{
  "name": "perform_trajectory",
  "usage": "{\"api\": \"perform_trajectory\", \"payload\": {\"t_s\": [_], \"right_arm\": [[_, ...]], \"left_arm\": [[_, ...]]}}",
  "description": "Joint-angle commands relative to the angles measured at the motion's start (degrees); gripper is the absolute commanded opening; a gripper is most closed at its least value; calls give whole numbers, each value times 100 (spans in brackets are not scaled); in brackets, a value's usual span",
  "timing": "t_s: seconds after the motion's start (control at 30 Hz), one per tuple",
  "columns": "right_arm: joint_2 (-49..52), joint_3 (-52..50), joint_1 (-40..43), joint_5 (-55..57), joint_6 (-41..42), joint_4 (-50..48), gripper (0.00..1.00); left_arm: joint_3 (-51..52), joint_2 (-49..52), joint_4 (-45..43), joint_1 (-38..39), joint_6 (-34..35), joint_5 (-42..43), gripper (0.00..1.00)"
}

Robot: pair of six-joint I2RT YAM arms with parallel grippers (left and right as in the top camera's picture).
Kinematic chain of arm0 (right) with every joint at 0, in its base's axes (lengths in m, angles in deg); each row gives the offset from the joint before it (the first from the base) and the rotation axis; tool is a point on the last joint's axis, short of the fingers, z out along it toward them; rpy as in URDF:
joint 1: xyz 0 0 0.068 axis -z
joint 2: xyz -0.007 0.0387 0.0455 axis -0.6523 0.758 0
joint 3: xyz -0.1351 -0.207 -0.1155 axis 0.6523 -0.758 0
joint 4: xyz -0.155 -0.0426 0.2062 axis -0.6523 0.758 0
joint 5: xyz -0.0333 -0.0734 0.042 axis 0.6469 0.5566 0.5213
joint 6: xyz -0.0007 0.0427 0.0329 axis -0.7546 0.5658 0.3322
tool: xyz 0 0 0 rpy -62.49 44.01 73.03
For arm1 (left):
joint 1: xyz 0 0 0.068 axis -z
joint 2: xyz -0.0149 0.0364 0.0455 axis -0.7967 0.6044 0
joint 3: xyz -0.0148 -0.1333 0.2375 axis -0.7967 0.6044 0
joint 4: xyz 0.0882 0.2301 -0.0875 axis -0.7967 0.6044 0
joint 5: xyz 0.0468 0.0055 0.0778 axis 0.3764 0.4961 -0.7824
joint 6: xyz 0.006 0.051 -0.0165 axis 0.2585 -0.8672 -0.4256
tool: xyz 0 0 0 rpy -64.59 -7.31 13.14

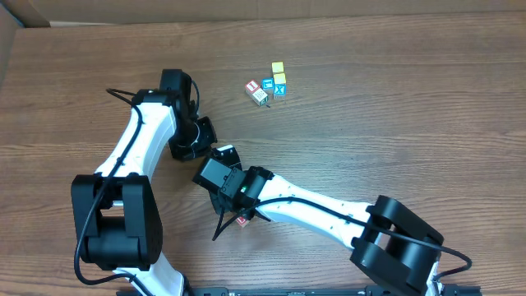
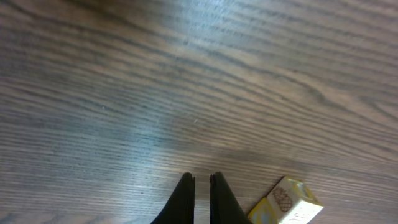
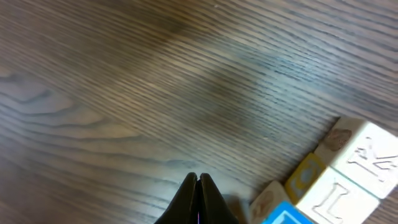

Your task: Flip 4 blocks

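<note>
Small wooden blocks sit clustered at the table's far middle: a red-faced block point(image 1: 253, 86), a cream-faced block point(image 1: 261, 96) and a blue-faced block point(image 1: 268, 85). Two yellow cubes point(image 1: 279, 74) and a blue "X" cube point(image 1: 280, 90) touch them. My left gripper point(image 1: 204, 131) point(image 2: 202, 177) is shut on nothing, low over bare wood; a yellow-edged cube with a pineapple face point(image 2: 287, 202) lies just right of it. My right gripper point(image 1: 225, 154) point(image 3: 198, 177) is also shut and empty, left of a group of cream, yellow and blue cubes point(image 3: 339, 180).
The two arms reach in left of the table's middle without crossing, their wrists close together. A small red thing point(image 1: 243, 220) peeks out from under the right arm. A cardboard wall point(image 1: 246, 12) runs along the back edge.
</note>
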Motion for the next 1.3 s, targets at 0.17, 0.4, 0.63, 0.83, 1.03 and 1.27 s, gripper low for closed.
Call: {"api": "perform_trajectory", "payload": {"t_s": [0.17,0.4,0.63,0.83,1.03,1.27], "right_arm": [[-7,42,11,201,-111,378,4],[15,-70,9,201,-114,374,4],[79,-190,9,203,-114,269,4],[107,-190,11,205,-118,350,4],[107,-190,11,205,-243,625,4],[107,-188,17,205,-243,752,6]], "left_arm": [[133,50,-28,17,-284,11,4],[133,50,-33,17,-280,37,4],[133,50,-26,17,-280,33,4],[133,50,-20,17,-282,33,4],[133,50,-24,17,-280,33,4],[133,50,-20,17,-280,33,4]]}}
